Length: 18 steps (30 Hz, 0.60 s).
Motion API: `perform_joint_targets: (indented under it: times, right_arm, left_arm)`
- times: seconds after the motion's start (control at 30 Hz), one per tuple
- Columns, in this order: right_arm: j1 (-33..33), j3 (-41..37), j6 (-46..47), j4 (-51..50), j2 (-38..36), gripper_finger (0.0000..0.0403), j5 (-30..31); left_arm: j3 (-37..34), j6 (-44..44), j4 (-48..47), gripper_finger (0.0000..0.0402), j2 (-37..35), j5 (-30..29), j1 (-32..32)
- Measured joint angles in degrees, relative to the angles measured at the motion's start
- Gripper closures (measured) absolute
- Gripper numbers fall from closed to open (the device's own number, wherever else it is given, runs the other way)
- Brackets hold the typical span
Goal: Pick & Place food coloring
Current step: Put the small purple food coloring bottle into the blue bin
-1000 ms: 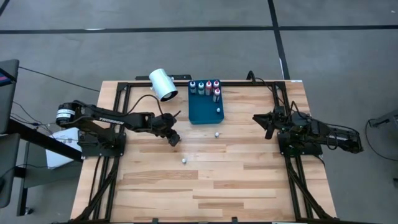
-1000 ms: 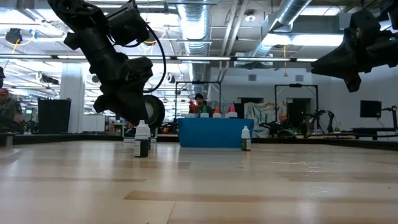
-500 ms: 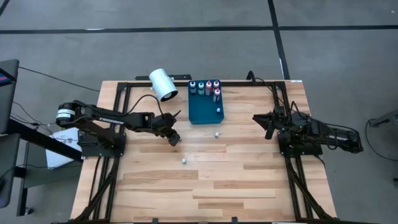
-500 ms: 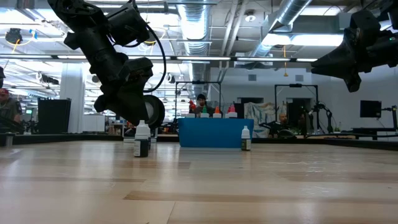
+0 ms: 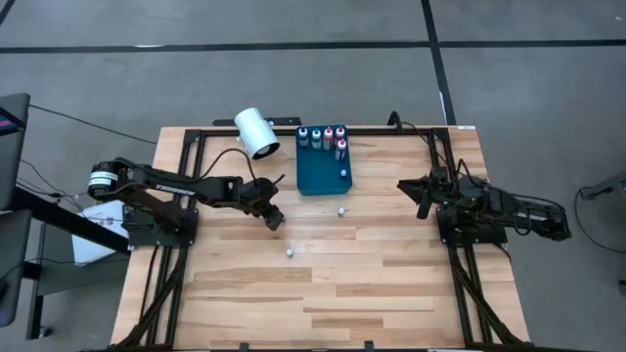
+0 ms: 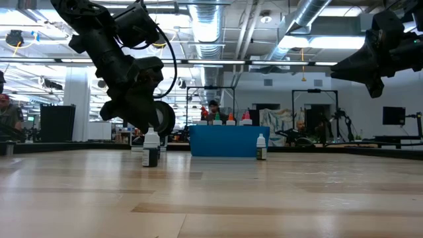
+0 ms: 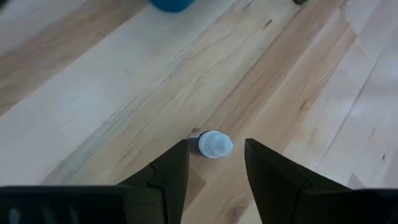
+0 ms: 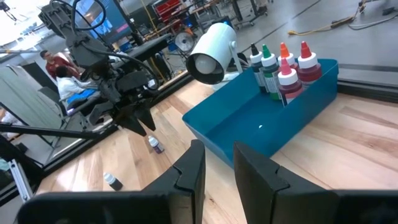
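The left end effector (image 7: 214, 165) hangs over a small white-capped food coloring bottle (image 7: 214, 144) standing upright on the table (image 5: 391, 284), fingers parted, the bottle just beyond the tips and not gripped. Other bottles stand in the blue tray (image 5: 321, 172). The right end effector (image 5: 412, 192) waits raised near the table's right side, fingers narrowly apart, holding nothing

A pale wooden plank table (image 5: 391, 284) carries a blue rectangular plastic tray (image 5: 323, 174), a large white cylinder (image 5: 256, 132) lying tipped at its far edge, and three tiny white-capped bottles (image 5: 290, 253) standing apart.
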Motion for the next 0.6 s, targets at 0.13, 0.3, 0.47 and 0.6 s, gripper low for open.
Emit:
perform_joint_targets:
  times: [0.13,0.3,0.47,0.6]
  right_arm:
    - [0.0,0.0,1.3,0.0,0.0,0.0332,0.0]
    - [0.0,0.0,1.4,-0.5,0.0,0.0332,0.0]
    - [0.0,0.0,1.4,-0.5,0.0,0.0332,0.0]
    - [0.0,0.0,1.4,-0.5,0.0,0.0332,0.1]
  left_arm:
    - [0.0,0.0,-0.1,0.0256,0.0,-0.4,0.0]
    - [0.0,0.0,-0.1,0.0256,0.0,-1.2,0.0]
    - [0.0,0.6,-0.1,0.0256,0.0,-1.2,0.0]
    - [0.0,0.7,-0.1,0.0256,0.0,-1.2,-0.5]
